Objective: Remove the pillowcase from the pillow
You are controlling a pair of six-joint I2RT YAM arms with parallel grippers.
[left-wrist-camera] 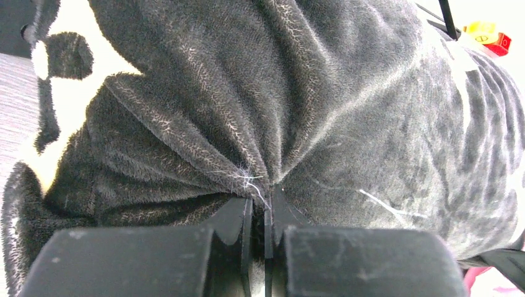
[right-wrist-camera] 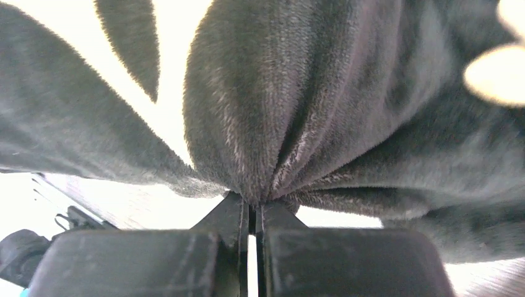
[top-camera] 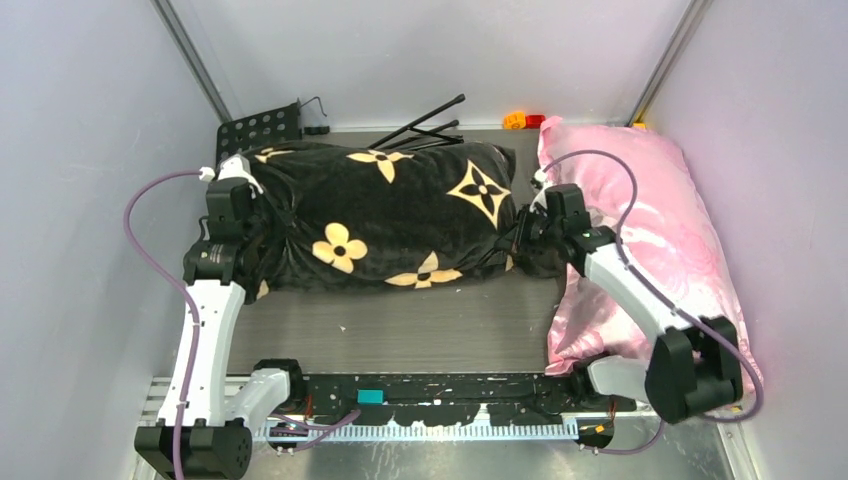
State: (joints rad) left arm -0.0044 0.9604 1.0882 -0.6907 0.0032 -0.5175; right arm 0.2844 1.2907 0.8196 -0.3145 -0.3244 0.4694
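The black plush pillowcase (top-camera: 390,215) with yellow-tan flower and star motifs lies stuffed across the middle of the table. The white pillow is hidden inside it. My left gripper (top-camera: 262,222) is shut on a pinch of the pillowcase at its left end; the fabric (left-wrist-camera: 260,111) gathers into folds at the gripper (left-wrist-camera: 261,201). My right gripper (top-camera: 522,235) is shut on a pinch of the pillowcase at its right end; the plush (right-wrist-camera: 297,111) bunches at the gripper (right-wrist-camera: 252,203).
A shiny pink satin pillow (top-camera: 650,230) lies along the right side under the right arm. A black perforated plate (top-camera: 258,128), black rods (top-camera: 425,122) and small yellow and red bricks (top-camera: 523,120) sit at the back. Grey walls close in on both sides.
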